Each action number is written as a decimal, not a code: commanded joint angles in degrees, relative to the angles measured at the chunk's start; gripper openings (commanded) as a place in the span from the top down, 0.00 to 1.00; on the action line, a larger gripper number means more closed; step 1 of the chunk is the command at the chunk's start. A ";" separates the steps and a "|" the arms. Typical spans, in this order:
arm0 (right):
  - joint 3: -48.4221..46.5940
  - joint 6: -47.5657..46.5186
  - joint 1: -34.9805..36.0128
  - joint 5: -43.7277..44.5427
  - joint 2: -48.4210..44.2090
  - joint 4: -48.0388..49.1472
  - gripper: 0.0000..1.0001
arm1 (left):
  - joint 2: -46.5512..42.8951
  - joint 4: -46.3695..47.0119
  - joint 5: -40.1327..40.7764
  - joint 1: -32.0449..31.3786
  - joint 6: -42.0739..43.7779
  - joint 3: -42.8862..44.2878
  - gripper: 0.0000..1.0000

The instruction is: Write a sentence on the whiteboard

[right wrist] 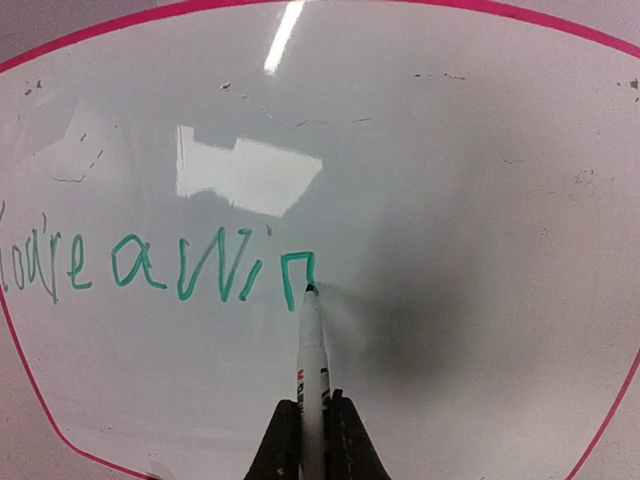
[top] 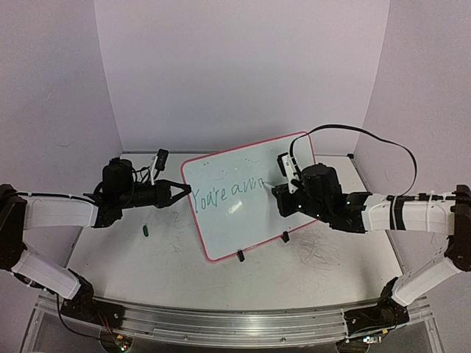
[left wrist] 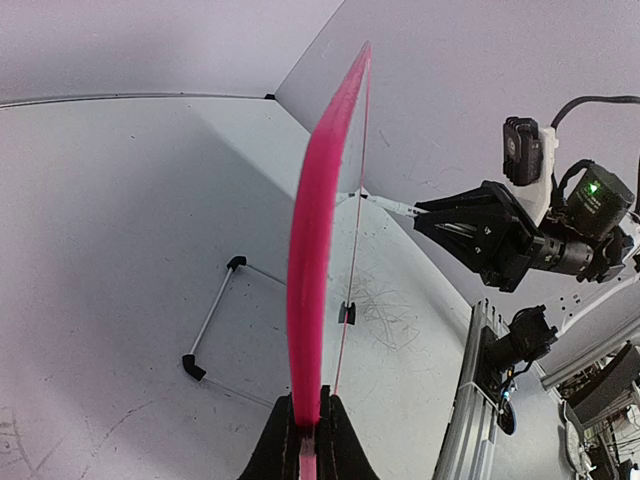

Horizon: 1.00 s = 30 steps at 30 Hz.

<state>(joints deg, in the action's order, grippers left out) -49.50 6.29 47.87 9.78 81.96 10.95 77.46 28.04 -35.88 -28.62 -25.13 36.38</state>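
Green sentence (right wrist: 160, 272) reads "You're a win", seemingly unfinished; right gripper (right wrist: 310, 425) clamps the marker (right wrist: 312, 350) at the n, left gripper (left wrist: 305, 420) pinches the board (top: 243, 220)

Marker (right wrist: 312, 350) tip on sentence (right wrist: 160, 270) (right end), left tool (top: 185, 191) on whiteboard's (top: 243, 224) left edge

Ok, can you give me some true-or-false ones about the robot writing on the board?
1. The right tool holds a marker with its tip on the whiteboard. True.
2. The sentence is written in red. False: the letters are green.
3. The left tool grips the board by its pink frame. True.
4. The board lies flat. False: it stands up, tilted.
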 commanded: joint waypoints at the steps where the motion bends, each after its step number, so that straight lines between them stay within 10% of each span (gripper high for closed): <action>1: -1.23 0.62 -1.08 -0.91 -1.82 2.06 1.00 | -2.10 -0.79 0.46 0.15 2.32 0.79 1.00; 30: -1.96 -0.37 -1.69 -0.20 0.96 2.31 1.00 | -1.96 -1.02 0.19 0.13 2.45 1.19 1.00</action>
<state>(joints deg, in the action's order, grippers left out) -51.00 5.61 46.37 8.45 83.02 12.60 77.32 27.44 -35.92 -28.62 -24.84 36.38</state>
